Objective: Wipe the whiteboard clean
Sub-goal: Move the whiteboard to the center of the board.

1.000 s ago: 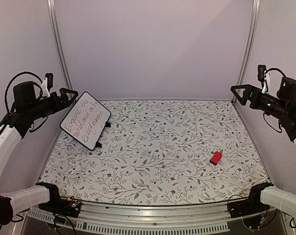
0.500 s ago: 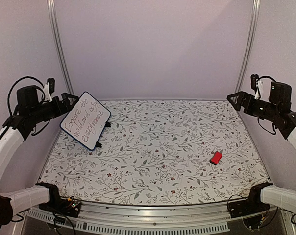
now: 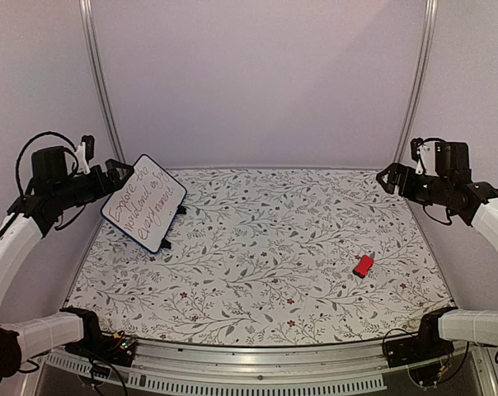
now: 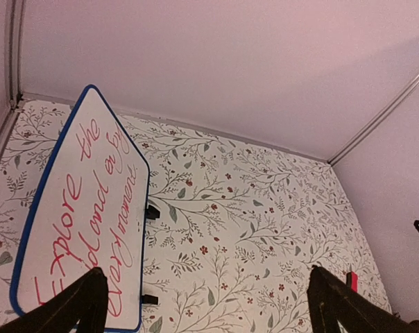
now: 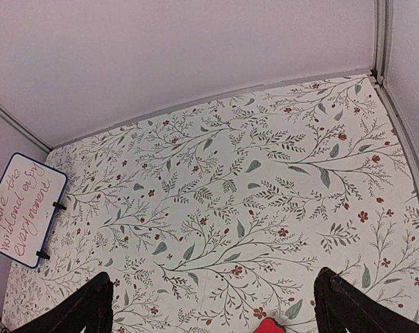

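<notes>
both arms have shifted since a second ago, the right one most, dipping down and in over the table [image 3: 265, 247]. board and eraser haven't budged.

top view: left gripper [image 3: 119, 172] hangs by the upper left edge of the board [image 3: 143, 203], jaws spread wide and empty. right gripper [image 3: 387, 179] is up in the air far right, just as wide and empty. the board stands tilted on its feet at the far left, covered in red writing. the eraser [image 3: 364, 266] lies well apart, on the right side.

left wrist view: the board fills the lower left. can't tell if anything touches it.

right wrist view: the eraser peeks in at the bottom between the fingers [image 5: 355, 309].

looks like the reach-for-the-eraser step, nothing wiped yet. my guess is the right arm has to drop onto the eraser, pinch it, then carry it across.
</notes>
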Motion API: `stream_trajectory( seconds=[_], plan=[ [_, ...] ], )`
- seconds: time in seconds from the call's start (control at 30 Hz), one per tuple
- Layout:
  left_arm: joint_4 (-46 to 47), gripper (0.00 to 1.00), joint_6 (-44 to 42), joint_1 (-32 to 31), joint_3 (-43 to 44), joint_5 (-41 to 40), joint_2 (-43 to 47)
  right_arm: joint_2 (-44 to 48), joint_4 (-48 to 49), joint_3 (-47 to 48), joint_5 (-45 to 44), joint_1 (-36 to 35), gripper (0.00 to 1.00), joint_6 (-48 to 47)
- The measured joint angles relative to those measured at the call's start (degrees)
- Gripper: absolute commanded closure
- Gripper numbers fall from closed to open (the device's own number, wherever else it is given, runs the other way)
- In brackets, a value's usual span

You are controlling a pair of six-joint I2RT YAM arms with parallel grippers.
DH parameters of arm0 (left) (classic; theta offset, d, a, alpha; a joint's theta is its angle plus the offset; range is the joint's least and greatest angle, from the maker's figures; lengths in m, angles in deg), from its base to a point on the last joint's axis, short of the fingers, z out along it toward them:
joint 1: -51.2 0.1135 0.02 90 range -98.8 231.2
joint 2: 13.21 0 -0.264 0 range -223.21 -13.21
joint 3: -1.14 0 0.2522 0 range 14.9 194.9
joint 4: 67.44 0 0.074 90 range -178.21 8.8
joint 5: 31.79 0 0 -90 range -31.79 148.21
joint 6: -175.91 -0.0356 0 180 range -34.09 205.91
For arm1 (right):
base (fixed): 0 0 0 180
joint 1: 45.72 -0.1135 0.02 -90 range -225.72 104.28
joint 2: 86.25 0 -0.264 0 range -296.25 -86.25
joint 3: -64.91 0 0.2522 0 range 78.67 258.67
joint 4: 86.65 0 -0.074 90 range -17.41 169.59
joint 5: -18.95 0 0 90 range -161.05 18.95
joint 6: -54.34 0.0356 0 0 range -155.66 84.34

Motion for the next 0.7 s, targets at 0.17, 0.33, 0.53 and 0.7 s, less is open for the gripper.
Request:
stream_trajectory(
  seconds=[0.17, 0.33, 0.53, 0.7],
  plan=[
    [0.00, 0.00, 0.13, 0.00, 0.00, -0.20, -0.04, -5.40, -2.69, 0.37, -5.18, -1.95, 0.01, 2.80],
    [0.00, 0.00, 0.59, 0.00, 0.00, -0.39, -0.04, -6.58, -4.26, -0.79, -7.37, -2.27, 0.01, 6.19],
    [-0.02, 0.00, 0.59, 0.00, 0.00, -0.81, -0.13, -7.80, -4.09, -3.54, -6.80, -2.64, 0.01, 7.74],
    [-0.02, 0.00, 0.81, 0.00, -0.24, -1.66, -1.66, -11.08, -3.67, -4.90, -6.67, -4.68, 0.01, 7.93]
  ],
)
